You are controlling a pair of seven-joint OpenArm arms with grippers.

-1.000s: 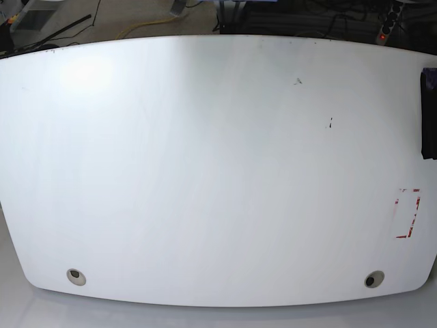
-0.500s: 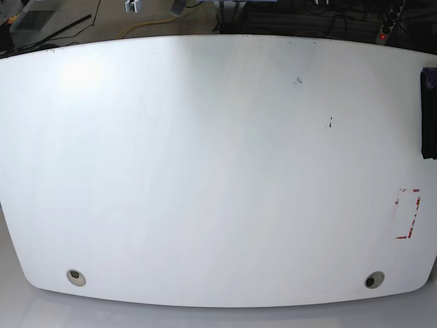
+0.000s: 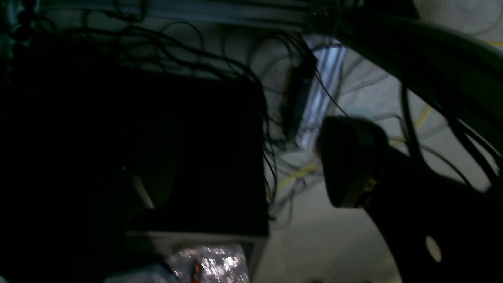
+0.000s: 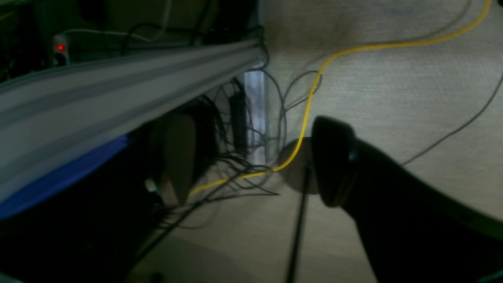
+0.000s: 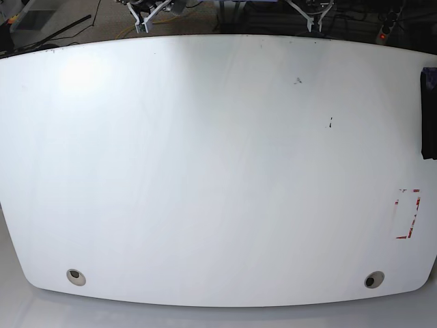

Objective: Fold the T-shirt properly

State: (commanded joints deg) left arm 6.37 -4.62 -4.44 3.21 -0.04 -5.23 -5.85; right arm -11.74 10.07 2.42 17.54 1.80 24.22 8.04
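The T-shirt is not to be seen on the white table (image 5: 205, 171). My right gripper (image 5: 146, 15) and my left gripper (image 5: 311, 14) show only as white tips beyond the table's far edge. In the right wrist view the right gripper (image 4: 255, 165) is open and empty over the floor, with its fingers (image 4: 334, 161) wide apart. In the left wrist view the left gripper (image 3: 247, 177) also stands open and empty, with one finger (image 3: 349, 161) plain and the other lost in the dark.
A dark object with a blue top (image 5: 429, 113) lies at the table's right edge; I cannot tell what it is. A red-marked rectangle (image 5: 407, 213) is on the table at the right. Two cable holes (image 5: 76, 276) (image 5: 373, 279) sit near the front edge. A yellow cable (image 4: 314, 90) and others lie on the floor.
Both grippers have come into the base view at the table's far edge. One second ago neither showed; half a second ago only a bit of each did.
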